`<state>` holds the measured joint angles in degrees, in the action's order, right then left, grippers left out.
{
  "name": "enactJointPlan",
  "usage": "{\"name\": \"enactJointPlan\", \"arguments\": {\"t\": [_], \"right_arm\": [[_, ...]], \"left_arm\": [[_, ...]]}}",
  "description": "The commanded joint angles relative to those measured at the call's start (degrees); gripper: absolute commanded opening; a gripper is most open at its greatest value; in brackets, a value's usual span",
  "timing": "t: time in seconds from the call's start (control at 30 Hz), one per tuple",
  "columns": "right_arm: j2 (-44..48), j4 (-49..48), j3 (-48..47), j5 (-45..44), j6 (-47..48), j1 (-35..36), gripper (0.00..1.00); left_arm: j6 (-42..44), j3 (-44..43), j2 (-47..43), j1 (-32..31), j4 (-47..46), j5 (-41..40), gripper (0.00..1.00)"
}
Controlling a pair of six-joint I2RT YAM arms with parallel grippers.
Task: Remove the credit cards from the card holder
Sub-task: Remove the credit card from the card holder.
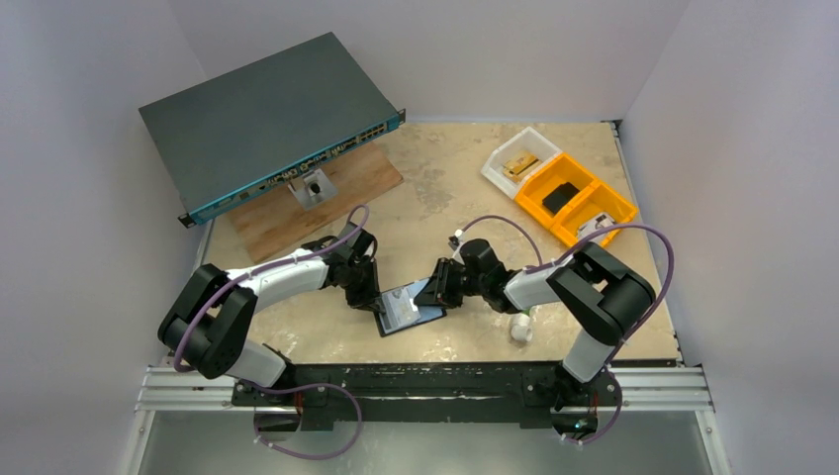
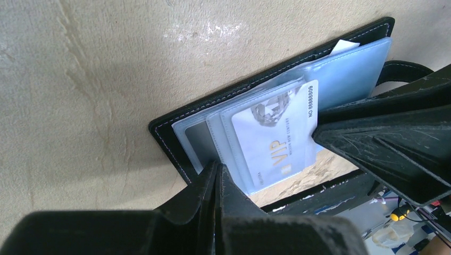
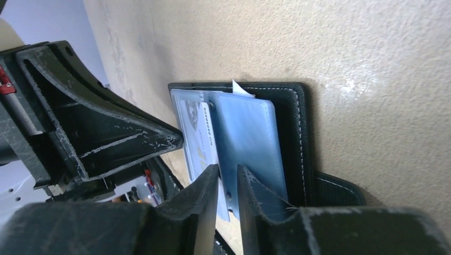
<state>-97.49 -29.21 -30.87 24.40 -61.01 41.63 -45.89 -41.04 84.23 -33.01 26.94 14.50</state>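
Observation:
The black card holder [image 1: 423, 319] lies open on the table between both arms. In the left wrist view its black stitched cover [image 2: 175, 130] holds clear sleeves, and a pale blue-grey credit card [image 2: 276, 143] printed "VIP" lies on top. My left gripper [image 2: 217, 171] is shut on the holder's near edge and sleeve corner. In the right wrist view the VIP card overlaps a blue-grey card leaf [image 3: 244, 133]. My right gripper [image 3: 227, 178] has its jaws a narrow gap apart, over that leaf. Each gripper's fingers show in the other's view.
A big dark grey network switch [image 1: 267, 124] sits on a wooden board [image 1: 297, 213] at the back left. An orange tray [image 1: 579, 198] and a white tray [image 1: 516, 163] stand at the back right. A small white object [image 1: 520, 330] lies by the right arm.

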Motion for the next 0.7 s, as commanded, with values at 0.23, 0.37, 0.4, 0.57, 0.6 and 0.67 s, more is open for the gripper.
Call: {"name": "enactJointPlan", "arguments": {"t": [0.23,0.37,0.4,0.57,0.6,0.67], "right_arm": [[-5.25,-8.80,1.30,4.38,-1.32,-0.49,0.24],[-5.42,-9.46,1.26,4.91,-1.42,-0.56,0.23],[-5.43,-9.54,1.21,4.99,-1.49,-0.51,0.22],[-5.34,-9.81,0.67,5.89,-1.09,-0.50,0.22],[-5.41,-9.88,0.47,6.38,-0.98,-0.50,0.22],[-5.68,-9.73,-0.04,6.97,-0.65,-0.41,0.22]], "left_arm": [[1.93,1.75,2.62,0.20,3.30,-6.57,0.00],[1.94,1.66,2.78,0.20,3.17,-6.46,0.00],[1.94,1.67,2.86,0.21,3.19,-6.40,0.00],[1.94,1.50,3.12,0.19,3.21,-6.49,0.00],[1.94,1.49,3.10,0.20,3.15,-6.47,0.00],[1.94,1.49,3.15,0.20,3.13,-6.44,0.00]]}}
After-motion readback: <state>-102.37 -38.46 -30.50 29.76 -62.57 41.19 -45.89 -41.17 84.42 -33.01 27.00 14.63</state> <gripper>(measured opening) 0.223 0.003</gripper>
